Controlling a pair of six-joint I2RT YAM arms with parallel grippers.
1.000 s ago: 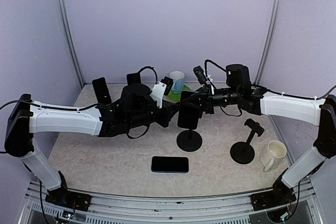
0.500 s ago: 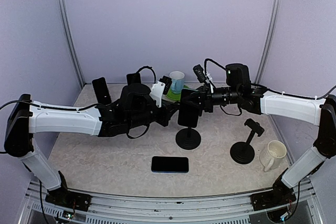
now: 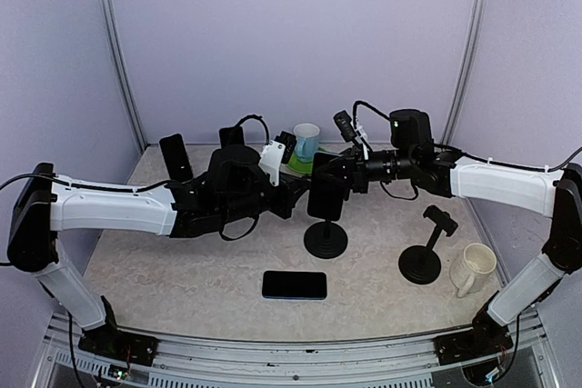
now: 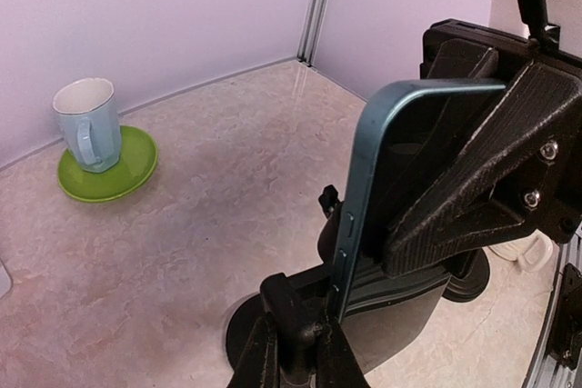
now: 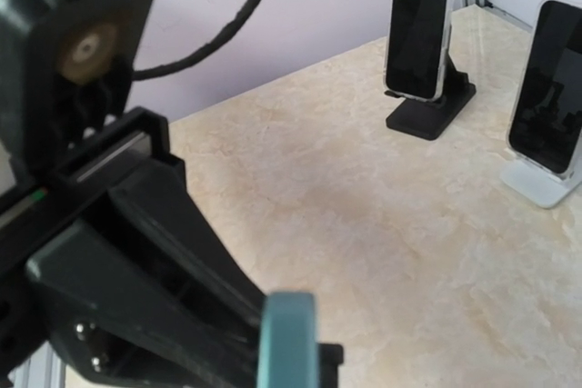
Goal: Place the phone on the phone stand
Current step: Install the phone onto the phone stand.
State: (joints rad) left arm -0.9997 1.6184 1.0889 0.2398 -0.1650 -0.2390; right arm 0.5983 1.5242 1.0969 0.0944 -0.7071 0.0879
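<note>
A dark phone with a teal edge (image 3: 326, 193) stands upright over the round-based black phone stand (image 3: 326, 241) at mid table. My right gripper (image 3: 340, 179) is shut on the phone from the right. In the left wrist view its black fingers (image 4: 482, 161) clamp the phone (image 4: 364, 206), whose lower end sits at the stand's cradle. My left gripper (image 4: 296, 352) is shut on the stand's black upright part (image 4: 291, 311), above its base (image 4: 241, 329). In the right wrist view only the phone's teal edge (image 5: 287, 338) shows, low in the frame.
A second phone (image 3: 294, 285) lies flat near the front. Another black stand (image 3: 423, 256) and a cream mug (image 3: 473, 268) are at the right. A blue cup on a green saucer (image 3: 306, 143) is at the back. Phones on stands (image 5: 418, 29) (image 5: 550, 88) are at the back left.
The right gripper and the phone have edged slightly left and back with the stand. The left arm has held still on the stand.
</note>
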